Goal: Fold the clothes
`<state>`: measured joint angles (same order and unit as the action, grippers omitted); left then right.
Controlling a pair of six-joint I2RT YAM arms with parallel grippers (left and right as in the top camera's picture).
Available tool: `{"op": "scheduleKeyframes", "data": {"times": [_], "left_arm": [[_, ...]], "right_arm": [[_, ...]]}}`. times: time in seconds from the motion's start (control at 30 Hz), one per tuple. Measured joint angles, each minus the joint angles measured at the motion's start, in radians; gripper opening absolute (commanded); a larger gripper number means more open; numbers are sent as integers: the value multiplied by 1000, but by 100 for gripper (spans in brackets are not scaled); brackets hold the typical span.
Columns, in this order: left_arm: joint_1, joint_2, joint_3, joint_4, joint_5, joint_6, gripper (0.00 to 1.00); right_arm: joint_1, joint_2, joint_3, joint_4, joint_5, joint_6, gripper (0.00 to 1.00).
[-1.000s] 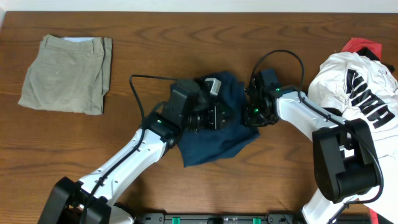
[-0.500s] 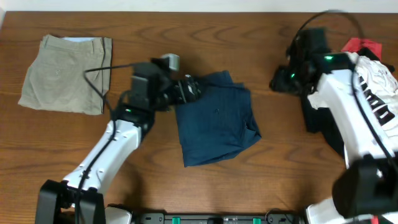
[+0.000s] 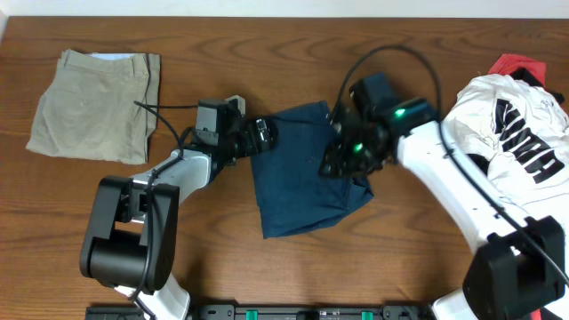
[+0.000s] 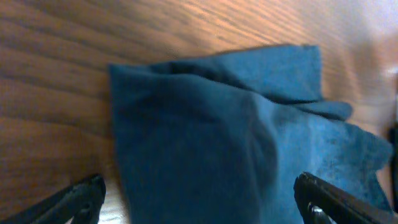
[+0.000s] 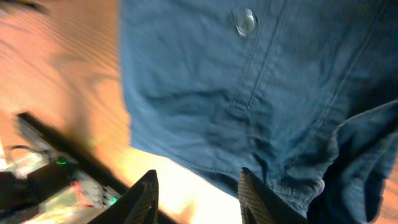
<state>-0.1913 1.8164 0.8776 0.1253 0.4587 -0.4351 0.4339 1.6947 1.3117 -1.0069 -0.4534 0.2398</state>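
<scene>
Two grippers flank the navy trousers (image 3: 307,178), one on each side. The trousers lie mid-table (image 3: 222,258) in a rough folded rectangle, long edges running near to far. The left gripper (image 3: 265,135) sits low at the far-left corner. In its wrist view its jaws are spread as wide as they go (image 4: 199,202), with cloth ahead of them and nothing clamped. It looks lined up on that left edge, either freeing it or readying a fresh pinch.

The right gripper (image 3: 342,160) hovers over the right edge, fingers roughly half apart (image 5: 199,199). I see no fabric pinched between them, just the hem and bright wood. A button (image 5: 245,22) faces up, so the waistband end is on top.

Far left, the khakis (image 3: 93,107) lie neatly folded, probably the finished pile. On the right the shirt (image 3: 511,147) sprawls unfolded, a red piece (image 3: 516,64) poking out behind it, so there is plenty left to do.

The trousers' near-right corner bunches up and sticks out, so I'd say it wants squaring off or one more fold. Loose layers could slide if dragged.
</scene>
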Motion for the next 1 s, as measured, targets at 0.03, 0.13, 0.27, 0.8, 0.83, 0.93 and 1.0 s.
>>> {"op": "scheduleKeyframes", "data": {"times": [0.03, 0.13, 0.27, 0.8, 0.83, 0.93, 1.0], "left_arm": [[0, 2, 5, -18, 4, 10, 98], [0, -1, 24, -91, 5, 32, 98], [1, -20, 51, -254, 10, 52, 98], [0, -108, 35, -599, 57, 72, 98], [1, -119, 30, -556, 45, 72, 98], [1, -175, 26, -347, -8, 74, 98], [1, -211, 29, -208, -32, 74, 98]], "right_arm": [[14, 0, -41, 27, 11, 6, 43], [29, 0, -153, 111, 29, 19, 41], [28, 1, -302, 200, 71, 52, 38], [-127, -3, -434, 613, 591, 142, 57], [-134, -1, -434, 650, 608, 129, 58], [-136, 0, -428, 742, 624, 61, 60], [-135, 0, -410, 737, 605, 27, 58]]}}
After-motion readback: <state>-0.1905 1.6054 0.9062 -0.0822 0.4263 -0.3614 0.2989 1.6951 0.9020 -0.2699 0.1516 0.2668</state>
